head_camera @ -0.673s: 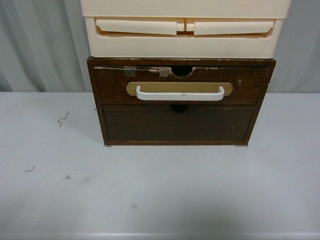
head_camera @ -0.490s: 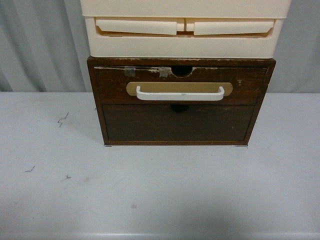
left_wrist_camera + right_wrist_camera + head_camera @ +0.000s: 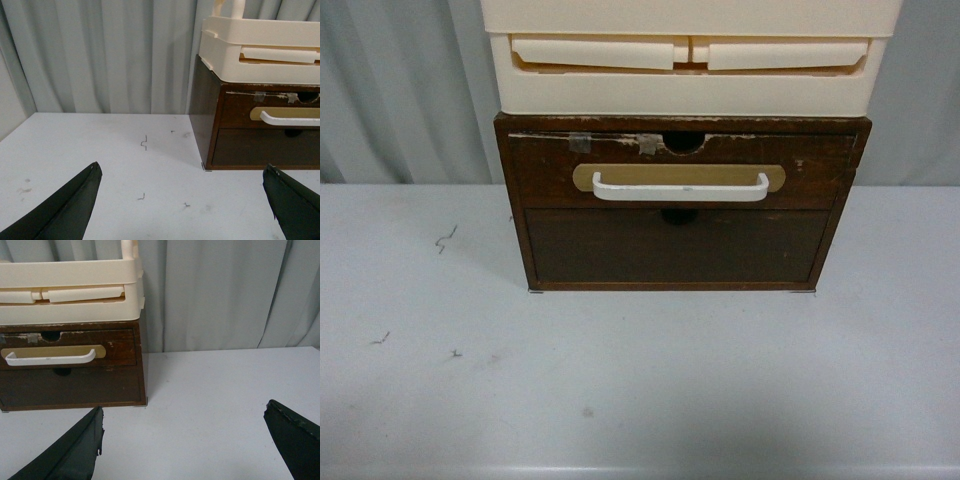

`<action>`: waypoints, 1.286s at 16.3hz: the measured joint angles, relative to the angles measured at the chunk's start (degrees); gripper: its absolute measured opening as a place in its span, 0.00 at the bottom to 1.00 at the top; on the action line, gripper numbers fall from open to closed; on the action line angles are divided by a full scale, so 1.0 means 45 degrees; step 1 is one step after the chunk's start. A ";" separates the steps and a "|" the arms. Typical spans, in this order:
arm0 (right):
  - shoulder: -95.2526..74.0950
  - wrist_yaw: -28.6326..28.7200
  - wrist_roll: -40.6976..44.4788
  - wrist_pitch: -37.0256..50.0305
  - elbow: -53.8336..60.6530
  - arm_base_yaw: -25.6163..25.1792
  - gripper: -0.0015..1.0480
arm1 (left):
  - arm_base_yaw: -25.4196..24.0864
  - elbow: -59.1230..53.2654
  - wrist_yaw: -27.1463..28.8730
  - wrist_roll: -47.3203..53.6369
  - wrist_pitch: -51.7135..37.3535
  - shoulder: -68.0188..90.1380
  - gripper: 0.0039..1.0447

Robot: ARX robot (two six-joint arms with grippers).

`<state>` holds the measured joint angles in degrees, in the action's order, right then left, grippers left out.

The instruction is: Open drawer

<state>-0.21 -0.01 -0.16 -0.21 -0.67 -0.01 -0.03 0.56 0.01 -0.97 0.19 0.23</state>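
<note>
The drawer (image 3: pixel 545 170) is dark brown worn wood, shut in the top of a brown cabinet at the table's far middle. It has a white bar handle (image 3: pixel 680 188) on a tan oval plate, a semicircular notch and grey tape on its top edge. It also shows in the left wrist view (image 3: pixel 237 102) and the right wrist view (image 3: pixel 117 342). Neither arm shows in the front view. My left gripper (image 3: pixel 182 172) is open and empty, well short of the cabinet's left side. My right gripper (image 3: pixel 182 412) is open and empty, off the cabinet's right side.
A plain brown handle-less panel (image 3: pixel 675 245) sits below the drawer. A cream plastic drawer unit (image 3: pixel 685 55) stands on top of the cabinet. The white table (image 3: pixel 640 380) has small dark scuffs at the left. Grey curtain hangs behind.
</note>
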 joint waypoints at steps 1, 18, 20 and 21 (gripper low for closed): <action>0.0000 0.0000 0.0000 0.0000 0.0000 0.0000 0.94 | 0.0000 0.0000 0.0000 0.0000 0.0000 0.0000 0.94; -2.2877 0.8058 -0.9024 1.1667 -0.6577 0.0850 0.94 | 0.3920 0.7334 -0.3055 -1.2653 -0.9471 2.1590 0.94; -2.4412 0.7723 -1.1055 1.2968 -0.7660 0.1020 0.94 | 0.3983 0.8267 -0.3332 -1.3493 -1.0258 2.2517 0.94; -2.4936 0.7446 -1.1963 1.3410 -0.8189 0.1044 0.94 | 0.4017 0.8733 -0.3473 -1.3877 -1.0559 2.3071 0.94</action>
<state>-112.42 33.50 -54.00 60.14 -37.52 4.69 18.04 39.86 -15.62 -63.42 -47.33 104.05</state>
